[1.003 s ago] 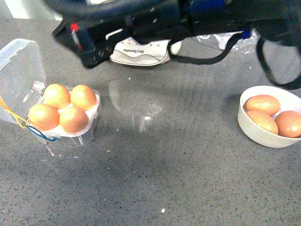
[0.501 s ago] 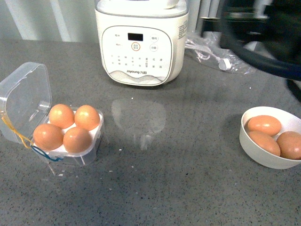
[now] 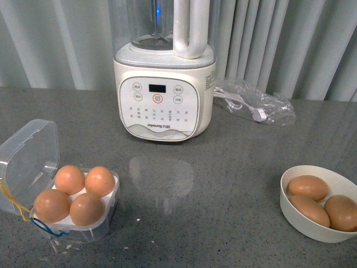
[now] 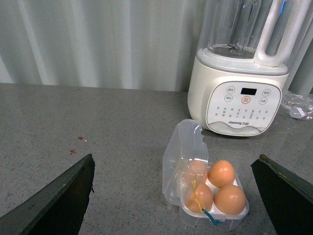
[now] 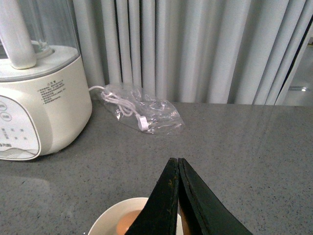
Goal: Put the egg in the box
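A grey speckled countertop point(image 3: 234, 184) carries four things: a clear plastic egg box point(image 3: 83, 231), lid hinged open, at the near left; a cream Joyoung blender point(image 3: 164, 100) upright at back centre; a clear bag point(image 3: 277, 109) holding a white power cord point(image 3: 239, 104) beside the blender's right; and a white bowl point(image 3: 304, 220) at the near right, well apart from the box.

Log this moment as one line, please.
box: four eggs, lid open | bowl: three eggs | left jaws: open | right jaws: shut, empty

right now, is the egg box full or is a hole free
Full. All four holes of the box hold a brown egg, in both the front and left wrist views. Its lid stands open.
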`<state>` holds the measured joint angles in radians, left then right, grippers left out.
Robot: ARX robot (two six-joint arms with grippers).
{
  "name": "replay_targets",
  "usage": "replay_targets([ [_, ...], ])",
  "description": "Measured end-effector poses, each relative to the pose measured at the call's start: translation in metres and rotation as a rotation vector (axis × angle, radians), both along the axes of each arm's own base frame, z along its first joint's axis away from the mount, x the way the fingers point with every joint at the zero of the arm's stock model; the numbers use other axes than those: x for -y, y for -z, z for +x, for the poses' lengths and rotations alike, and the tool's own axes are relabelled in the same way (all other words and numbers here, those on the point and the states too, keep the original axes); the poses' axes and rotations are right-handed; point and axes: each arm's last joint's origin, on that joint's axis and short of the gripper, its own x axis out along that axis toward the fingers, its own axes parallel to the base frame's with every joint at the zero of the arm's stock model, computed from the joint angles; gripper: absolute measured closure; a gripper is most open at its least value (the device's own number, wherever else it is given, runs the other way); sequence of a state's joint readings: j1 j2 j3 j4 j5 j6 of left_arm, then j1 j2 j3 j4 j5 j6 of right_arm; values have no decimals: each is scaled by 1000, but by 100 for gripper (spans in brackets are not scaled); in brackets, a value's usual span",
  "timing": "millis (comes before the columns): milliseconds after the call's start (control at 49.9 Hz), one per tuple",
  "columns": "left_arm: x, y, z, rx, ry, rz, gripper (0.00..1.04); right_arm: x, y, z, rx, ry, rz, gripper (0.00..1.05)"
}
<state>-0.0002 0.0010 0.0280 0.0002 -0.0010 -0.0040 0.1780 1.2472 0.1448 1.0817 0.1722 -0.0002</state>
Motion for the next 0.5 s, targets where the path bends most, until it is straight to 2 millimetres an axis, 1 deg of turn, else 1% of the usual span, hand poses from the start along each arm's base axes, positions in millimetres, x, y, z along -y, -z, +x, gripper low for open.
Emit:
replay_targets([
  [341,0,0,0,0,0,0,7,17,-1,-33,2,1,2,102],
  [441,0,0,0,0,0,0,7,23,-1,-40,2,-23,3,102],
  [501,0,0,0,0,0,0,7,27,-1,-44,2,-7,4,102],
])
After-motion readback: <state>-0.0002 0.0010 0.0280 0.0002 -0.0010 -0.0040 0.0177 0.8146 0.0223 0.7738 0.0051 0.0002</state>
